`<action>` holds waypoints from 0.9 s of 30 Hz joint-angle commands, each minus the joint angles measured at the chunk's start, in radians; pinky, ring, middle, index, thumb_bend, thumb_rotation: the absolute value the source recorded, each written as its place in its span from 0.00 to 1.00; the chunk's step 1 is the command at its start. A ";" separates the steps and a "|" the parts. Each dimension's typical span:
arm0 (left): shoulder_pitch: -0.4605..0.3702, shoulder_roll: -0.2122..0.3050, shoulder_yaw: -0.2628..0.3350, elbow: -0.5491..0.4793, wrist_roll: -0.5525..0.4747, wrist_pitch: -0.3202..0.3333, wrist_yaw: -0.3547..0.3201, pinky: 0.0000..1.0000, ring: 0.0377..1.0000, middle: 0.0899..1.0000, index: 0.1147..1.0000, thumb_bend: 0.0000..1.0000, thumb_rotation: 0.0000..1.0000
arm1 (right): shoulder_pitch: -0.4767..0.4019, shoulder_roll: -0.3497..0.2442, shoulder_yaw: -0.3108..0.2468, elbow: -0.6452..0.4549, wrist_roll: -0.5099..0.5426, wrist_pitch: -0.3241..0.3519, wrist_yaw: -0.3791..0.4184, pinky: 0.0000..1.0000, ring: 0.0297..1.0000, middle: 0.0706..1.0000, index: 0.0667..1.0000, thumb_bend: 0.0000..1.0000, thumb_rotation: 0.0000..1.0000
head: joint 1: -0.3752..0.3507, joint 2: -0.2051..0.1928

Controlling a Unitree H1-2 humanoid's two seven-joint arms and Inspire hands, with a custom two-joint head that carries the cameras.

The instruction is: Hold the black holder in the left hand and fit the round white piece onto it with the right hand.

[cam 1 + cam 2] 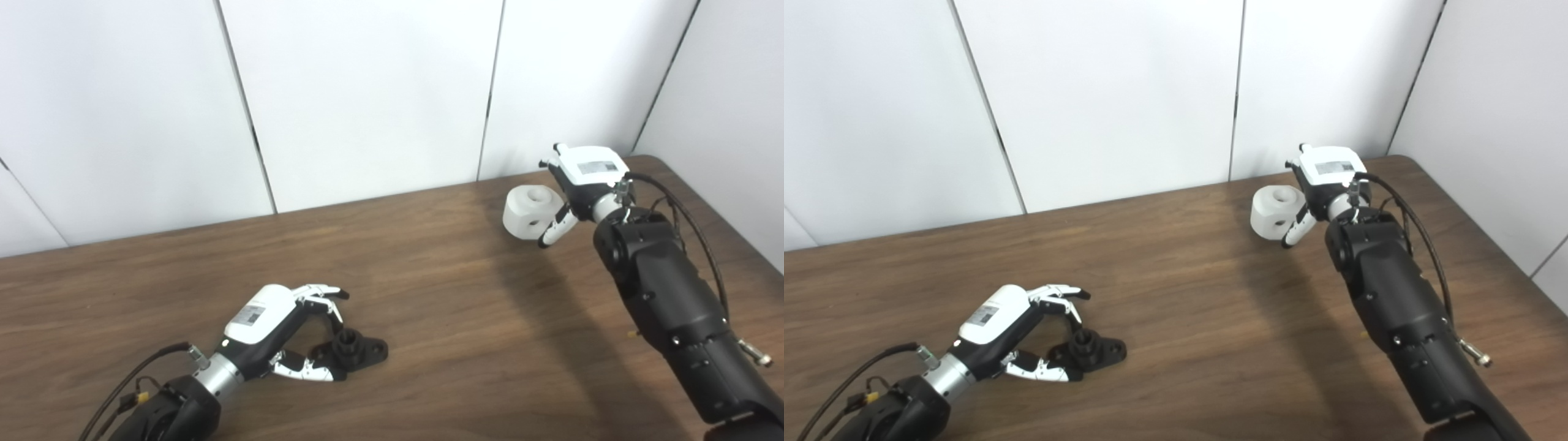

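in the lower left of the frame the left hand (275,331) lies low over the wooden table (429,294), its arm coming in from the bottom left corner. its fingers (321,294) arch over the near end of the black holder (352,350) and its thumb (306,369) reaches along the front edge of the same piece, so the hand brackets the holder from above and below in the picture. whether the fingertips actually press on it or just hover beside it cannot be told; the hand is curled partway round the holder, not clenched. the holder sits flat on the table (a flat base with a short round post standing up from its middle), its far end sticking out to the right past the fingers.

in the upper right the right hand (582,184) is at the far edge of the table near the white wall panels (367,92). it is open beside the round white piece (531,212), not yet closed on it, with the thumb (554,229) hooked along its lower right side. the piece shows a hole in its top face and a smaller one in its side. it rests on the table. the two hands are well apart, at opposite corners of the table.
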 commanded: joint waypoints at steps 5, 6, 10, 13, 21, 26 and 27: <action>0.046 0.042 -0.011 0.021 0.019 0.033 -0.078 0.71 0.84 0.81 0.42 0.52 0.05 | -0.067 -0.034 0.016 0.026 0.046 0.020 -0.032 0.82 0.94 1.00 0.86 0.98 0.34 | 0.005 0.001; 0.046 0.043 -0.011 0.019 0.019 0.033 -0.079 0.71 0.84 0.81 0.42 0.52 0.05 | -0.068 -0.034 0.021 0.035 0.052 0.020 -0.037 0.82 0.94 1.00 0.86 0.98 0.34 | 0.005 0.002; 0.048 0.043 -0.009 0.012 0.012 0.039 -0.092 0.72 0.84 0.82 0.42 0.52 0.05 | -0.076 -0.033 0.040 0.073 0.075 0.018 -0.065 0.82 0.94 0.99 0.86 0.99 0.33 | 0.006 0.004; 0.049 0.046 -0.009 0.011 0.006 0.037 -0.099 0.72 0.84 0.82 0.42 0.52 0.05 | -0.079 -0.032 0.050 0.088 0.093 0.025 -0.075 0.83 0.94 0.98 0.86 0.97 0.33 | 0.007 0.004; 0.055 0.051 -0.010 -0.004 0.005 0.036 -0.102 0.70 0.83 0.81 0.42 0.52 0.05 | -0.085 -0.030 0.077 0.120 0.125 0.048 -0.109 0.84 0.93 0.97 0.86 0.95 0.30 | 0.012 0.010; 0.060 0.053 -0.007 -0.018 -0.002 0.040 -0.117 0.70 0.84 0.82 0.42 0.52 0.05 | -0.086 -0.032 0.087 0.136 0.144 0.048 -0.144 0.83 0.92 0.95 0.85 0.92 0.29 | 0.011 0.012; 0.062 0.053 -0.005 -0.022 -0.003 0.039 -0.119 0.70 0.84 0.81 0.42 0.52 0.05 | -0.084 -0.032 0.086 0.139 0.151 0.044 -0.163 0.81 0.90 0.94 0.83 0.91 0.28 | 0.015 0.017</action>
